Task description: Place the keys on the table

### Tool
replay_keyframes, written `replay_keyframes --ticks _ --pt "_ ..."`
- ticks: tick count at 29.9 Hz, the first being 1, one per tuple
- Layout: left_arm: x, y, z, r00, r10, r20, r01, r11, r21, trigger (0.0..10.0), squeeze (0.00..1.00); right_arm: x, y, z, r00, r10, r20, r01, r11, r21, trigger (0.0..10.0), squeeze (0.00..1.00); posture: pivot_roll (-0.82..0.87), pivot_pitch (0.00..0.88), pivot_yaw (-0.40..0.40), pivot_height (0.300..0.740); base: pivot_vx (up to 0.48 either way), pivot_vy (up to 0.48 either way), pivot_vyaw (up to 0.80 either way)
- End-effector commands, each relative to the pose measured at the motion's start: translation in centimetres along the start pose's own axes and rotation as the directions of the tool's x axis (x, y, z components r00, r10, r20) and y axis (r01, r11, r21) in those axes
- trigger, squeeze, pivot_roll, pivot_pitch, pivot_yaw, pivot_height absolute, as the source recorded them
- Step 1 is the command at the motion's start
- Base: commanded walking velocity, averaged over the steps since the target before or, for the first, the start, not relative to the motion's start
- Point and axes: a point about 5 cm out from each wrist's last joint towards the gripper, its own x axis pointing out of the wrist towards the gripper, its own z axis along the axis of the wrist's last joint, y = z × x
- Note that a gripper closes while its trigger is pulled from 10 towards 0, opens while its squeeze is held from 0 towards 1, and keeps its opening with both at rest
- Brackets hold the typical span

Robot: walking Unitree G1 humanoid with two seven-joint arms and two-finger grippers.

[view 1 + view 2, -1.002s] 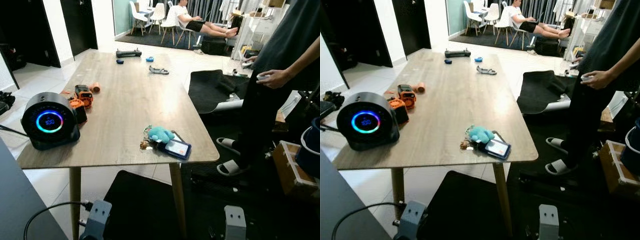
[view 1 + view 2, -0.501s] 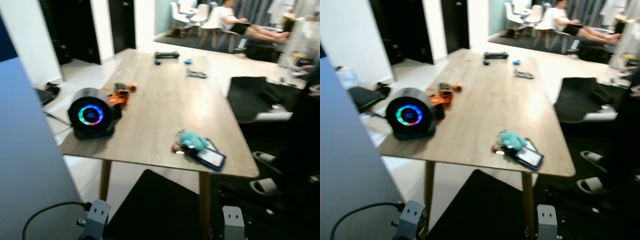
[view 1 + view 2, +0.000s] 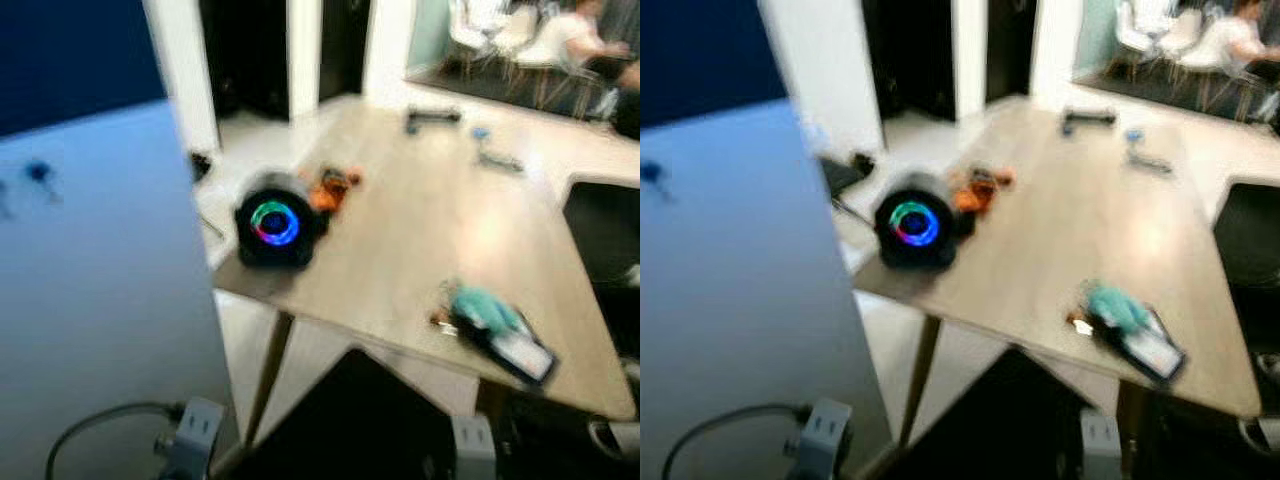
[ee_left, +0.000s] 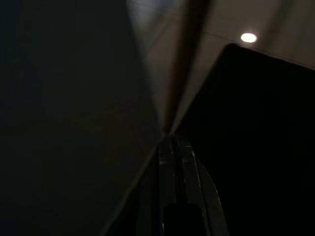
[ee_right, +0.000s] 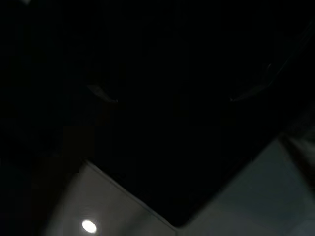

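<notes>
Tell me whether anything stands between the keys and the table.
Nothing visible does. The keys still hang from a hook on the blue panel at left; the picture is blurred.

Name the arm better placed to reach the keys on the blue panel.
Left, probably. The keys hang on the blue panel, on the left arm's side. The right arm is farther off. Blur makes this rough.
</notes>
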Motion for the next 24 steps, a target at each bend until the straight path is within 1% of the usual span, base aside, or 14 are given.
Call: replay_keyframes --ticks 1,9,15,24 --pt "-0.2 -0.4 -0.5 1.000 -0.008 -0.016 0.008 1.000 -0.004 10.0 0.00 -0.3 -0.6 -0.9 0.999 -0.015 -0.035 0.015 1.000 -0.004 10.0 0.00 0.11 0.034 -0.048 0.740 0.000 0.000 0.80" --pt "-0.3 -0.4 -0.6 1.000 -0.008 -0.025 0.008 1.000 -0.013 10.0 0.00 -0.3 -0.5 -0.9 0.999 -0.011 -0.038 0.011 1.000 -0.008 10.0 0.00 0.11 0.031 -0.047 0.740 0.000 0.000 0.80" --pt "-0.5 -0.3 -1.3 0.997 -0.012 -0.074 0.012 1.000 -0.012 10.0 0.00 -0.4 -0.5 -1.1 0.999 -0.011 -0.044 0.010 1.000 -0.007 10.0 0.00 0.11 0.024 -0.043 0.740 0.000 0.000 0.80" --pt "-0.6 -0.1 -1.5 0.996 -0.007 -0.092 0.006 1.000 -0.014 10.0 0.00 -0.4 -0.5 -1.2 0.999 -0.010 -0.048 0.010 1.000 -0.006 10.0 0.00 0.11 0.017 -0.043 0.740 0.000 0.000 0.80"
